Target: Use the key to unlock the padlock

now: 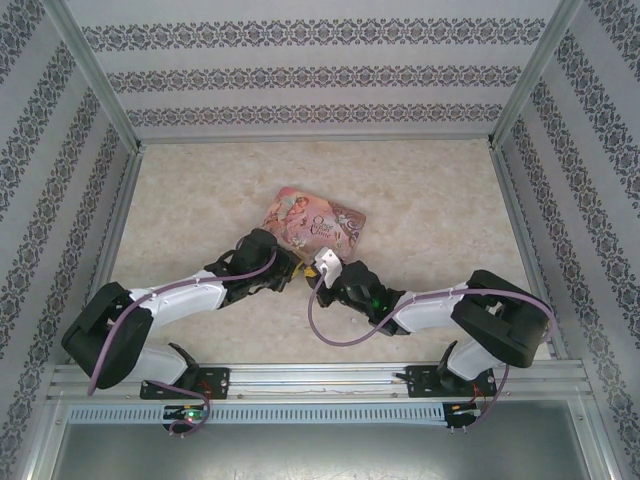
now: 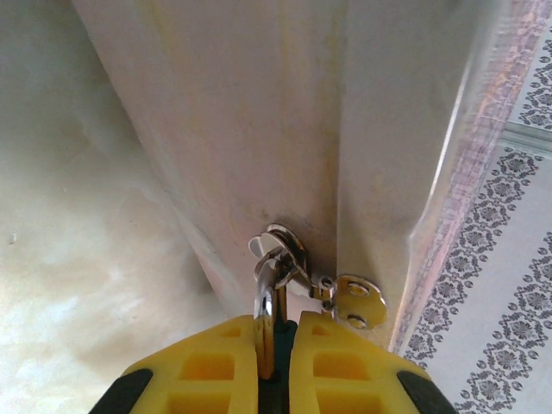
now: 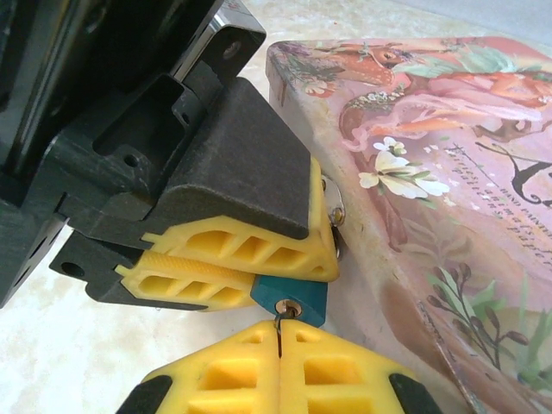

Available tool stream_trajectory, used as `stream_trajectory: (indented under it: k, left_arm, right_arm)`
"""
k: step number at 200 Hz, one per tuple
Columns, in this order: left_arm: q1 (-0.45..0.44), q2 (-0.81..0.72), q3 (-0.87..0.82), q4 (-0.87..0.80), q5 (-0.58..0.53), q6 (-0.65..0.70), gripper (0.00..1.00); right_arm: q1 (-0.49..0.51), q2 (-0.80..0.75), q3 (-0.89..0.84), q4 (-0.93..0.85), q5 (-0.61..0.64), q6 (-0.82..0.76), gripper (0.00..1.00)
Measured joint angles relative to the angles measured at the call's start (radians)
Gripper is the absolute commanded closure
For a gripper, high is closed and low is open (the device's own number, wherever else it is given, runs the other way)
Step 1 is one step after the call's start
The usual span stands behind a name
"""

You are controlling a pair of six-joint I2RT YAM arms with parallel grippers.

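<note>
Fingers of the right gripper [image 3: 280, 366], shut at the right wrist frame's bottom edge, pinch the key [image 3: 279, 328], apparently seated in the teal padlock [image 3: 297, 295] just above, which the left gripper [image 2: 276, 345] clamps beside the pink tin [image 3: 448, 172]; turning it and freeing the shackle [image 2: 266, 293] remain.

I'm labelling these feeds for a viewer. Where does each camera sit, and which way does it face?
Top: fixed above and behind the arm bases, looking down at the table; both arms show, meeting by the pink tin.
Left wrist: on the left arm, facing the tin's side; its left pincer is shut on the padlock.
Right wrist: on the right arm, facing the tin's lid; its right pincer pinches the key.
Shared: both wrist views show tin and padlock.
</note>
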Motion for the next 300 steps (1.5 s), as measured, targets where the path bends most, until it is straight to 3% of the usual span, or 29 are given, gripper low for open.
stream_trajectory:
  k: [75, 115, 160, 220, 266, 300]
  left_arm:
    - [-0.018, -0.010, -0.001, -0.005, -0.027, 0.058, 0.62]
    - [-0.018, -0.116, 0.002, -0.110, -0.096, 0.136, 0.48]
    - [-0.018, -0.261, 0.054, -0.261, -0.212, 0.312, 0.30]
    - [-0.018, -0.318, 0.125, -0.277, -0.216, 0.594, 0.29]
    - [-0.018, -0.318, 0.125, -0.278, -0.200, 0.682, 0.28]
    - [-0.018, -0.327, 0.125, -0.281, -0.212, 0.710, 0.22]
  right_arm:
    - [-0.001, 0.053, -0.042, 0.058, 0.016, 0.061, 1.00]
    - [-0.001, 0.056, -0.082, 0.107, 0.016, 0.137, 1.00]
    - [-0.018, 0.049, -0.172, 0.191, 0.008, 0.298, 1.00]
    - [-0.110, 0.009, -0.253, 0.239, -0.075, 0.537, 1.00]
    - [-0.132, 0.019, -0.257, 0.245, -0.150, 0.662, 1.00]
    - [-0.132, 0.065, -0.257, 0.270, -0.169, 0.690, 0.99]
